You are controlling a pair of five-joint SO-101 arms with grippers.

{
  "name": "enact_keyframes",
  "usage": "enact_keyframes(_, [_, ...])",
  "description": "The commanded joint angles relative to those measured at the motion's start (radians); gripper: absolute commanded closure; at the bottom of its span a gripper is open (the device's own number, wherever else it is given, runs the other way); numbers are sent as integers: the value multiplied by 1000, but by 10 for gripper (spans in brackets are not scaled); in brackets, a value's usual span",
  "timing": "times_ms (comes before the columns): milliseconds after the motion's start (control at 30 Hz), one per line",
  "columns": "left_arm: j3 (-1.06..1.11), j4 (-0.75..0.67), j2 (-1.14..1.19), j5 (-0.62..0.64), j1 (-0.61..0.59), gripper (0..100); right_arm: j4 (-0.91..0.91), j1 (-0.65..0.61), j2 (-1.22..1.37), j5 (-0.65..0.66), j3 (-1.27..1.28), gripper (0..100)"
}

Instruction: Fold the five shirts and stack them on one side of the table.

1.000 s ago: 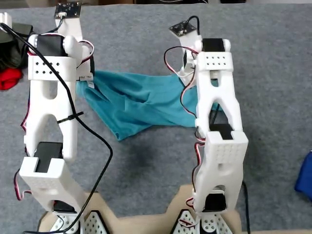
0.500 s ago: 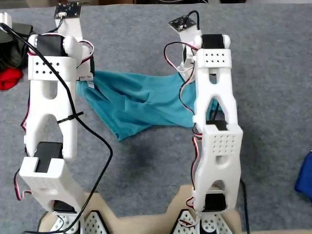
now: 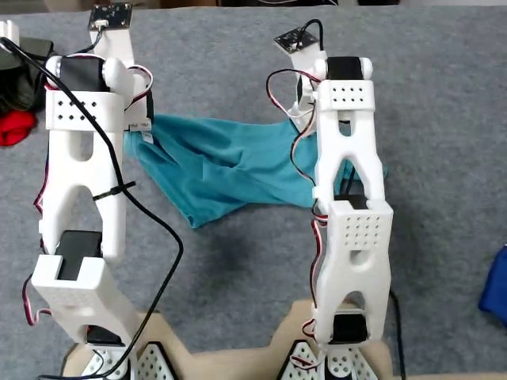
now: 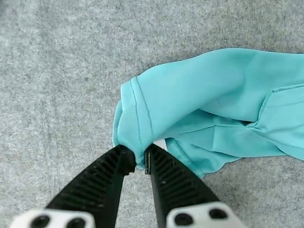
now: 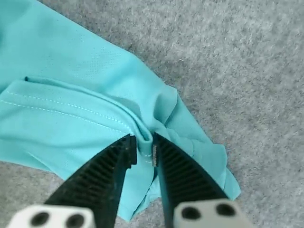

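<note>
Right, both claws clamped on the teal shirt, which spans the gap between the arms

- Nearest: tan base board [image 3: 230, 352] at the table's near edge, with both arms mounted on it.
- Blue cloth [image 3: 497, 286] pokes in at the right edge, well apart from the arms.
- Left arm [image 3: 79, 166] and right arm [image 3: 348, 182] run side by side away from the base, over the grey table cover [image 3: 238, 269].
- Teal shirt [image 3: 230, 170] sits mid-table between the arms. It is crumpled, with one pointed lobe hanging toward the near side. Each end disappears under an arm's wrist.
- Left gripper [image 4: 140, 159]: jaws narrow, pinching a stitched hem where the fabric bunches into a corner. A small white label [image 4: 160, 142] sits just beside the fingertips. The rest of the shirt fans out away from the claw across the cover.
- Right gripper [image 5: 145, 145]: jaws narrow, biting a gathered fold next to a double-stitched hem. A loose flap trails past the fingers onto the cover.
- The left pinched end is off the cover; can't tell whether the right one is.
- Farther back, at the left edge: red cloth [image 3: 16, 127], with a dark bundle [image 3: 20, 83] just behind it.
</note>
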Motion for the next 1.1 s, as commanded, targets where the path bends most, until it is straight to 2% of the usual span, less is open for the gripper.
enact_keyframes(0, [-2, 9, -5, -2, 5, 982, 8, 12, -5, 2, -54, 951])
enact_keyframes(133, [-2, 9, -5, -2, 5, 982, 8, 12, -5, -11, -54, 966])
enact_keyframes(267, [-2, 9, -5, -2, 5, 982, 3, 13, -7, -118, -54, 994])
enact_keyframes(433, [-6, 9, -5, -2, 5, 982, 8, 13, -10, -166, -70, 994])
enact_keyframes(600, [-21, 5, -15, -5, 3, 982, 112, 48, -10, -213, -291, 994])
enact_keyframes(767, [-138, 5, -15, -3, 3, 982, 132, 93, -58, -230, -564, 994])
enact_keyframes(1067, [-377, 8, -15, -2, 2, 982, 129, 94, -372, -247, -570, 994])
